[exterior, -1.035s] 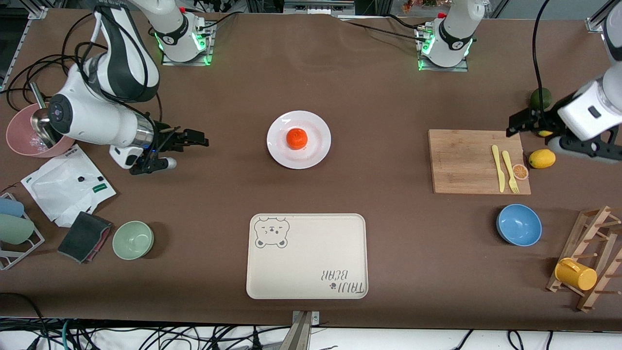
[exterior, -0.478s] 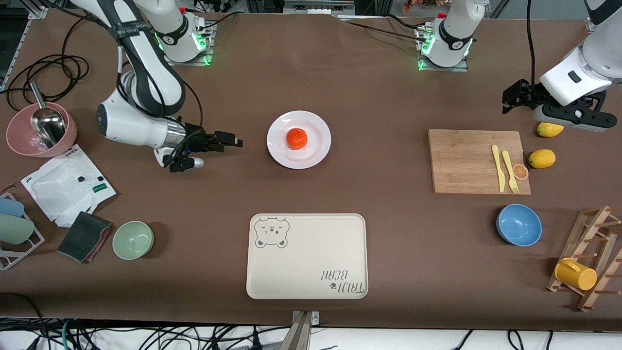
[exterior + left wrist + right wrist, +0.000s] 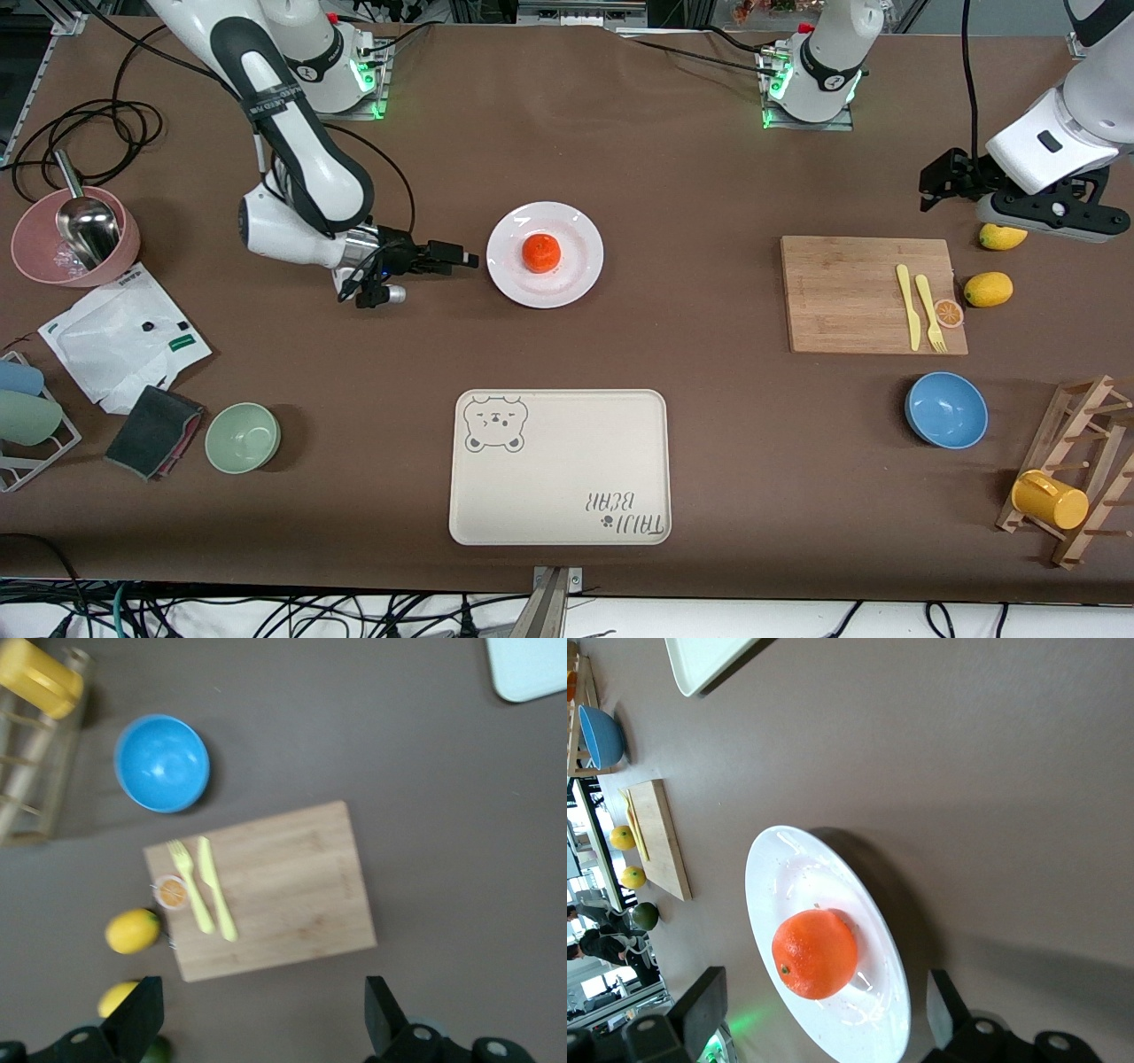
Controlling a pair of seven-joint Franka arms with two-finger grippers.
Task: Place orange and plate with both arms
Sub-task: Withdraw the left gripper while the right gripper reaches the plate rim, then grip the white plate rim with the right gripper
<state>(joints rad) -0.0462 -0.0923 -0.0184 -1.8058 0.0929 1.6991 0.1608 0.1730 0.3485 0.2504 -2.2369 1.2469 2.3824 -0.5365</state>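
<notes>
The orange (image 3: 540, 252) sits in the middle of the white plate (image 3: 576, 266) at the table's centre; both also show in the right wrist view, the orange (image 3: 815, 954) on the plate (image 3: 788, 877). My right gripper (image 3: 456, 260) is open and empty, low over the table just beside the plate's rim on the right arm's side. In the right wrist view its fingers (image 3: 700, 1001) stand wide apart on either side of the plate's edge without touching it. My left gripper (image 3: 935, 182) is open and empty, up over the table above the corner of the cutting board (image 3: 868, 292).
A cream bear-printed tray (image 3: 558, 465) lies nearer the camera than the plate. The board holds a yellow knife and fork (image 3: 917, 306) and an orange slice (image 3: 949, 312). Two lemons (image 3: 988, 289), a blue bowl (image 3: 945, 409), a green bowl (image 3: 243, 437), a pink bowl (image 3: 53, 248) and a rack with a yellow cup (image 3: 1050, 499) stand around.
My right gripper has moved a short way across and down to the plate's rim. My left gripper shifted only a little and now holds nearly still.
</notes>
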